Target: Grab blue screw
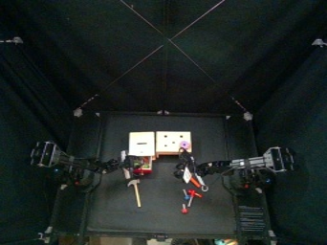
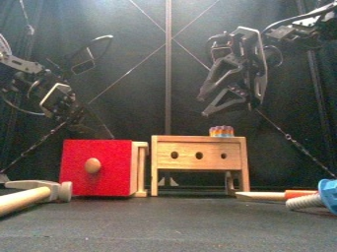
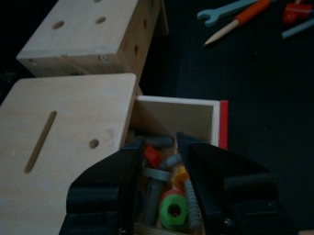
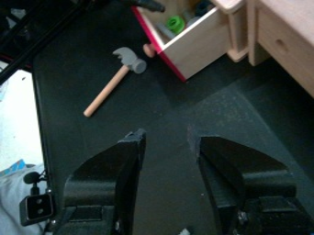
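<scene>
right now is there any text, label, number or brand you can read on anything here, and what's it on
None: no readable text in any view.
The red box shows only a round wooden knob, no lettering.
The wooden bench has plain round holes, no marks.
The toy hammer and the tools carry no visible print.
The parts in the open drawer are too blurred to show any marking.

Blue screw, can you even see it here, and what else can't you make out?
- Blue screw: none identifiable. The left gripper covers much of the red box's contents in the left wrist view.
- Top view: box contents too small.
- Front view: the box's red side hides its inside.
- Right wrist view: the top edge cuts off the open box.
</scene>
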`<state>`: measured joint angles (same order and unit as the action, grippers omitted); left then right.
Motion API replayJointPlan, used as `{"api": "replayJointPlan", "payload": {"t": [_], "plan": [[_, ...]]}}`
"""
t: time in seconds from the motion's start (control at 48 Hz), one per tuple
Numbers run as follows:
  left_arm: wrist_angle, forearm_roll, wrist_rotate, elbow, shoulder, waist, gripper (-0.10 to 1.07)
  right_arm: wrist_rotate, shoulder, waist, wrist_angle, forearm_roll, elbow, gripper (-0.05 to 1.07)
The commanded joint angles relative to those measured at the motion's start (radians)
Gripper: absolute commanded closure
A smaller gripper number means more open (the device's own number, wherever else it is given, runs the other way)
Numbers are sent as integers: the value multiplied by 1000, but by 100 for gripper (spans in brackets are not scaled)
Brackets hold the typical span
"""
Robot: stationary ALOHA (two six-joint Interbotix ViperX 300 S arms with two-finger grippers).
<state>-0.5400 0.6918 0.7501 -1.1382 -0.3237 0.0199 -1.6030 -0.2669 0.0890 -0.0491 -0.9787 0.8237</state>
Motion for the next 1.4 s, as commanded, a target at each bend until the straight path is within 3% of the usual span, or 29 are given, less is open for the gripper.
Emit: {"api": "replayJointPlan", "payload": {"t": [0.0, 0.167, 0.292, 0.438, 0.75, 1.375], "plan": [[-3, -21, -3, 20, -55, 18, 22, 2, -14, 77, 0, 86, 2, 22], [-2, -37, -2, 17, -95, 77, 22, 2, -6, 212, -54, 339, 9, 22], [-2, -51, -2, 15, -91, 101, 22, 3, 28, 311, -209, 515, -21, 22], [-2, -61, -2, 18, -91, 110, 22, 8, 97, 374, -353, 624, -91, 22], [-2, -60, -3, 14, -86, 110, 22, 9, 219, 382, -614, 583, -193, 22], [-2, -57, -3, 3, -41, 110, 22, 9, 311, 330, -617, 586, -193, 22]]}}
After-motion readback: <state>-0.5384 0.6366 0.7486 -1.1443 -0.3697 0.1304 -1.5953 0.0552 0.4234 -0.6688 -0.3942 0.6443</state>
